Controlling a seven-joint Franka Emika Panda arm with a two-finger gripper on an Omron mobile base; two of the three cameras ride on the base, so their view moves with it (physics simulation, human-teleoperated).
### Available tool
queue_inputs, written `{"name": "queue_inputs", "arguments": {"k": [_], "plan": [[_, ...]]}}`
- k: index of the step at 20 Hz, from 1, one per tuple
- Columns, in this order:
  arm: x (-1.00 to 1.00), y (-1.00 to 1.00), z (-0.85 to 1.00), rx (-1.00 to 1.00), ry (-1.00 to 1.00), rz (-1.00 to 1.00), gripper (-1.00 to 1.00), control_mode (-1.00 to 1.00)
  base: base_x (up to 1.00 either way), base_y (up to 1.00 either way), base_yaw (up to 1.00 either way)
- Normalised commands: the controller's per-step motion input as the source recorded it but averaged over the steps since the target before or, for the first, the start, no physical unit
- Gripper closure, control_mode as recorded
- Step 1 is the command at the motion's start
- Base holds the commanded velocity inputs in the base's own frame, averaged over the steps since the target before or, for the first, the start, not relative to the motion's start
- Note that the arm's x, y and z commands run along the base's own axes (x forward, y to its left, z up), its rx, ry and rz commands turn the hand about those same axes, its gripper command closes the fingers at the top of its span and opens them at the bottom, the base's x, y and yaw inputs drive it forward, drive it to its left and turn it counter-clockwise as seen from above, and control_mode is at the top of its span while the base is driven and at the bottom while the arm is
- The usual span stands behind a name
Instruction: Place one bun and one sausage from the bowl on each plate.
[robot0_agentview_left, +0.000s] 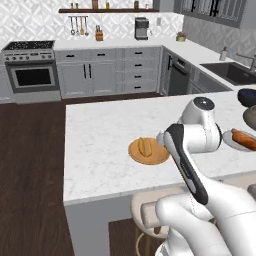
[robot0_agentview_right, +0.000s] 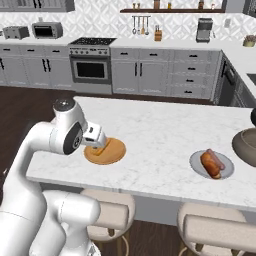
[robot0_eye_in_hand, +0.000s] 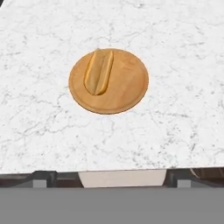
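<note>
while our gripper (robot0_agentview_right: 98, 141) is hovering with jaws wide and empty above the wooden plate (robot0_eye_in_hand: 127, 94) holding a bun (robot0_eye_in_hand: 99, 71), we are judging the sausage still needed there light, firm, rollable, best pinched mid-length.

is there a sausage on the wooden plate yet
No, the wooden plate carries just a bun; the sausage seen lies on the grey plate.

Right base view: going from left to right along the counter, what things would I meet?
Wooden plate with a bun → grey plate holding a bun and a sausage → speckled bowl.
</note>
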Motion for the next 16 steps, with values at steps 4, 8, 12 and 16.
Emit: {"name": "queue_inputs", "arguments": {"k": [4, 8, 12, 16], "plan": [[0.0, 0.0, 0.0, 0.0, 0.0, 0.0, -1.0, 1.0, -0.27, -0.91, 0.0], [0.0, 0.0, 0.0, 0.0, 0.0, 0.0, -1.0, 1.0, -0.41, -1.0, 0.0], [0.0, 0.0, 0.0, 0.0, 0.0, 0.0, -1.0, 1.0, -0.08, -1.0, 0.0], [0.0, 0.0, 0.0, 0.0, 0.0, 0.0, -1.0, 1.0, -0.03, -1.0, 0.0]]}}
